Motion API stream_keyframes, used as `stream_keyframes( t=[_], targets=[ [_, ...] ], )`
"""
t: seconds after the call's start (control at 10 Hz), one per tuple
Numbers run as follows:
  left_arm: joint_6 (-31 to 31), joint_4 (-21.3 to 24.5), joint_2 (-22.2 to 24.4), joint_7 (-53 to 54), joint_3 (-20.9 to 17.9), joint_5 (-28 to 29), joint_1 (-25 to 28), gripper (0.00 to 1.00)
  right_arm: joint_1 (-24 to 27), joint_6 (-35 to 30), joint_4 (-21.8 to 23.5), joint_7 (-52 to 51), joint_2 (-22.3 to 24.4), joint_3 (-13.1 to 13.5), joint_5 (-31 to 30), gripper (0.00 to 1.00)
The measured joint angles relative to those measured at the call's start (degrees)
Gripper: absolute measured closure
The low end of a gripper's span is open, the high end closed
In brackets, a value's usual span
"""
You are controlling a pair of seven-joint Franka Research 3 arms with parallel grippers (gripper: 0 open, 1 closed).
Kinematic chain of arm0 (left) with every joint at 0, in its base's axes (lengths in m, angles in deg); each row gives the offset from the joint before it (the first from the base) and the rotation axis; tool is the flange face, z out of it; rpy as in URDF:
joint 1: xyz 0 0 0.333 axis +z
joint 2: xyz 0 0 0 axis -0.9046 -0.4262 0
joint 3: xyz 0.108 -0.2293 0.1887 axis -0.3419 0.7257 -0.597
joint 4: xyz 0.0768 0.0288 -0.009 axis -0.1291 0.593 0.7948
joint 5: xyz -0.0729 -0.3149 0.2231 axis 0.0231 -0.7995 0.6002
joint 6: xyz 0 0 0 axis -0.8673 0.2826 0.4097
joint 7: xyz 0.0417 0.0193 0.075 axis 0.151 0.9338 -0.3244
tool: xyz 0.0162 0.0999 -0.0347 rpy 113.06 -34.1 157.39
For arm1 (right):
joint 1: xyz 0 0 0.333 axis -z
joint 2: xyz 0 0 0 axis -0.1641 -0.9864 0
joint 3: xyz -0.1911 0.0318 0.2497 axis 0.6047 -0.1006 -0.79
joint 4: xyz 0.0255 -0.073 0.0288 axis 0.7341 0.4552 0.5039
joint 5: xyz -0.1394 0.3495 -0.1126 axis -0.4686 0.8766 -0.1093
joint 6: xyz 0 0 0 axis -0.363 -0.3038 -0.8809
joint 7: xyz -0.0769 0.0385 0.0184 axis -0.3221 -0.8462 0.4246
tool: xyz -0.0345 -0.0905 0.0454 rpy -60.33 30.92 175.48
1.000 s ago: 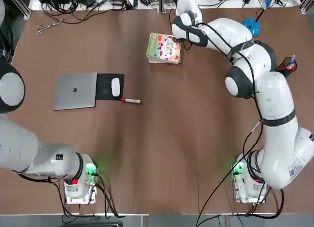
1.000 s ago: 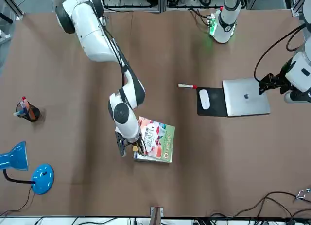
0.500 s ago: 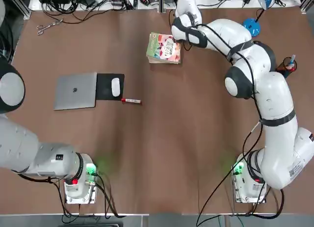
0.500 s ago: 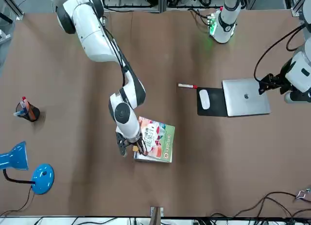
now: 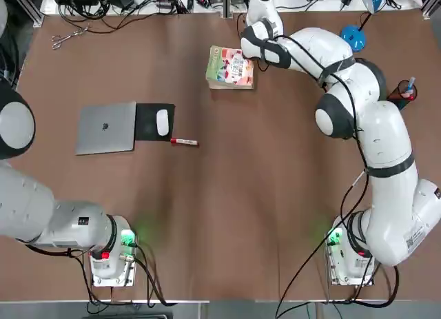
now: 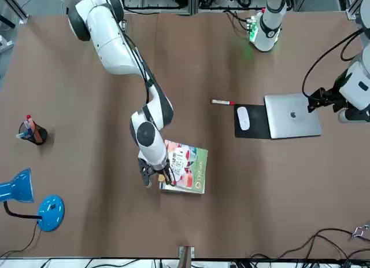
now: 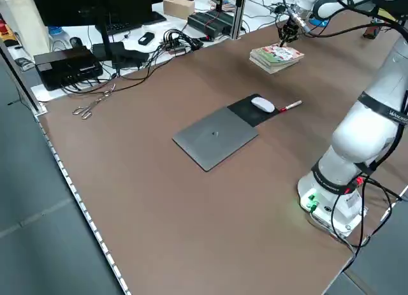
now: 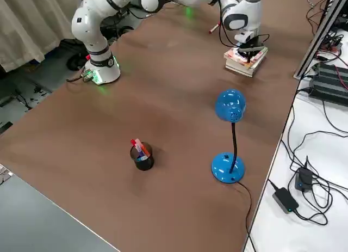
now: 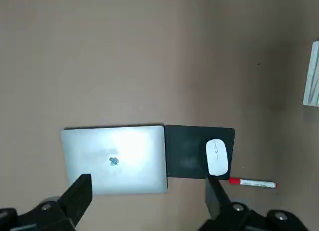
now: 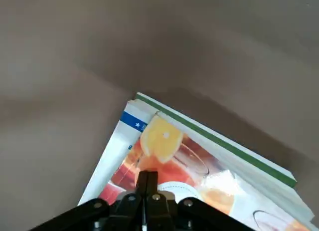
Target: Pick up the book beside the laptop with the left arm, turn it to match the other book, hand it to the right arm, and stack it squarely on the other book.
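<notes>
The big brown desk (image 5: 227, 195) holds everything. The right arm (image 5: 372, 126) is very long and bends far over the desk to its far edge. The left arm (image 5: 27, 202) stays back at its own side, and its gripper (image 9: 149, 211) hangs high above the laptop with its fingers (image 9: 79, 193) spread wide and holding nothing. The laptop (image 5: 105, 128) is flat, grey and closed. Touching its side is a black mouse pad (image 5: 148, 121) with a white mouse (image 5: 162, 122) on it, and a red and white pen (image 5: 184, 141) lies just beside the pad. The book (image 5: 231, 66) with the green edge and the orange picture is far away from the laptop, near the far edge of the desk. It lies flat on top of the other book (image 8: 241, 65), and its edges nearly match the ones below. In the right wrist view a blue strip of the book underneath peeks out at one corner. The right gripper (image 6: 156, 175) is over one end of the top book. Its fingers (image 10: 147, 183) are pressed together, right by the orange picture. A blue lamp (image 8: 231, 132) and a small black cup with pens (image 8: 142, 155) stand well apart on the right side.
</notes>
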Motion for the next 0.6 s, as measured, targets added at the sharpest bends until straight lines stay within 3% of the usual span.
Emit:
stream_keyframes(
  t=[0.6],
  targets=[
    [0.00,0.00,0.00,0.00,0.00,0.00,0.00,0.00,-0.01,1.10,-0.92,-0.08,-0.75,0.05,-0.35,0.99]
  ],
)
